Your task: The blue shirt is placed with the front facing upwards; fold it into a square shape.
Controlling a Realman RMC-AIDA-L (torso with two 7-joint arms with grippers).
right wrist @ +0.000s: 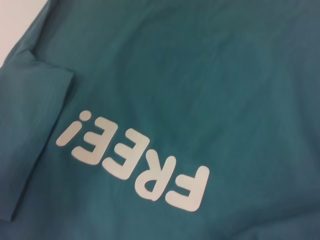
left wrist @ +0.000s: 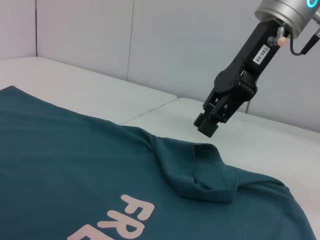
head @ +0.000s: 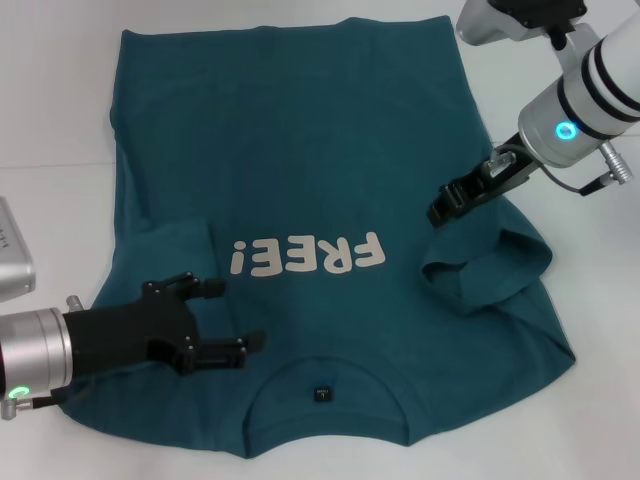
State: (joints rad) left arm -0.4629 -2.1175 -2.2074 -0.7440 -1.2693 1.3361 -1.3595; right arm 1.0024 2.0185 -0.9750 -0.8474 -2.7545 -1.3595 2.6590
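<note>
The left pincer [head: 222, 318] hovers with jaws wide over the blue shirt [head: 320, 180], near its collar, holding nothing. The shirt lies face up on the worktop [head: 60, 120], both sleeves already folded inward. Farther off, the right pincer [head: 447, 205], jaws narrow and empty, hangs just beyond the bunched right sleeve [head: 480, 275]; a careless grab there could trap that lump and skew the fold.

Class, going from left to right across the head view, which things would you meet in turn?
Grey box at the edge → left gripper → white FREE! print → folded-in sleeve → right arm's glowing ring.
</note>
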